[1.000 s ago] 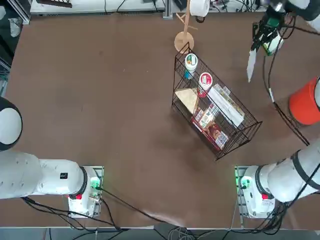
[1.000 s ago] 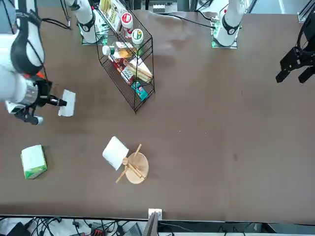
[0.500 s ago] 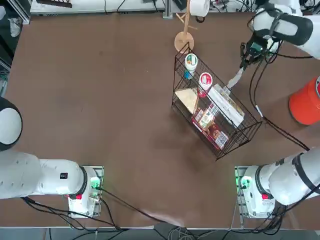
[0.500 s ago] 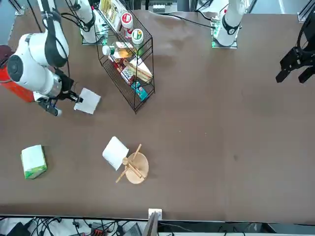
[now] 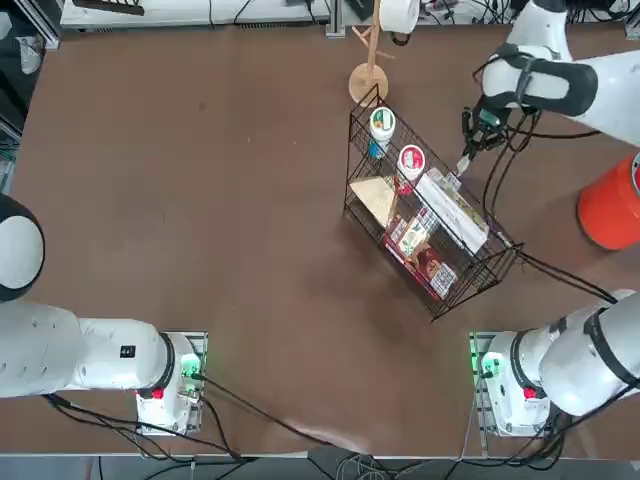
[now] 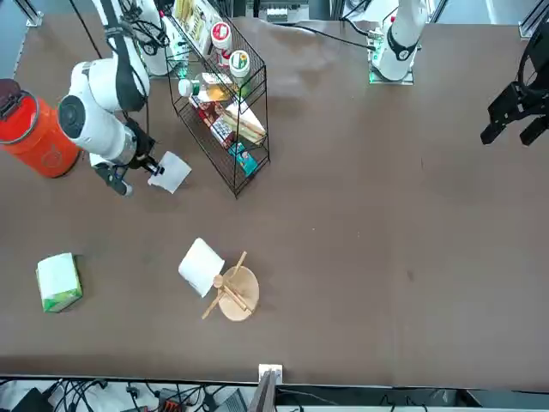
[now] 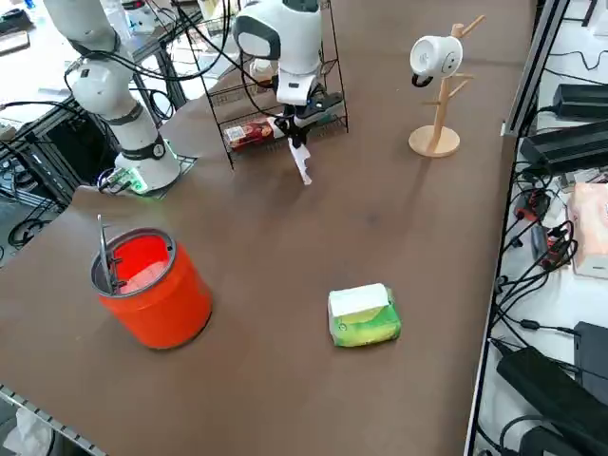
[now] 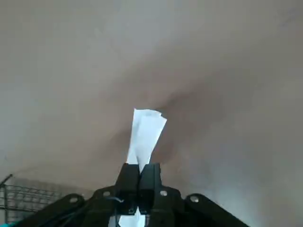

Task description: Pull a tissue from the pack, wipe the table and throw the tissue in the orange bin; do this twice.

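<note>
My right gripper (image 6: 151,165) is shut on a white tissue (image 6: 171,172) and hangs low over the table (image 6: 386,215), close beside the black wire basket (image 6: 220,96). In the wrist view the tissue (image 8: 147,135) sticks out from between the closed fingertips (image 8: 138,176) towards the brown surface. From the side, the tissue (image 7: 304,163) dangles under the gripper (image 7: 296,135) with its lower end at or just above the table. The yellow-green pack (image 6: 58,281) lies apart from the gripper, nearer the table's far edge. The orange bin (image 6: 34,129) stands at the robot's right side.
The wire basket (image 5: 430,220) holds several groceries and stands right next to the gripper. A white mug (image 6: 202,266) hangs on a wooden stand (image 6: 237,293) at the far side. Cables (image 5: 530,240) trail from the right arm across the table.
The right gripper has carried the tissue away from the pack's corner towards the wire basket, and it has come lower over the table. The orange bin now shows fully in the front view.
</note>
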Robot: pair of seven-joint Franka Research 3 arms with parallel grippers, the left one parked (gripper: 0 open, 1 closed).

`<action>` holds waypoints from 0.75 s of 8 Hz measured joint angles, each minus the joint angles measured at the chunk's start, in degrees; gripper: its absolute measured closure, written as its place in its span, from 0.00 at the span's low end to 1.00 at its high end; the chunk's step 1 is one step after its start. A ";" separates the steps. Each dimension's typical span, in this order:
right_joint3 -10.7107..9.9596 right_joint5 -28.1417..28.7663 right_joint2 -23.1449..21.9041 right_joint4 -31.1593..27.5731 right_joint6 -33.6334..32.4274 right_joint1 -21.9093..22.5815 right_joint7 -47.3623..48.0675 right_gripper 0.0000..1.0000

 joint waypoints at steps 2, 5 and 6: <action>0.00 0.00 1.17 -3.21 3.57 1.39 1.15 0.95; -0.02 0.00 5.35 -3.86 5.39 1.78 1.61 0.96; -0.03 0.00 6.86 -3.86 6.28 1.78 1.62 0.96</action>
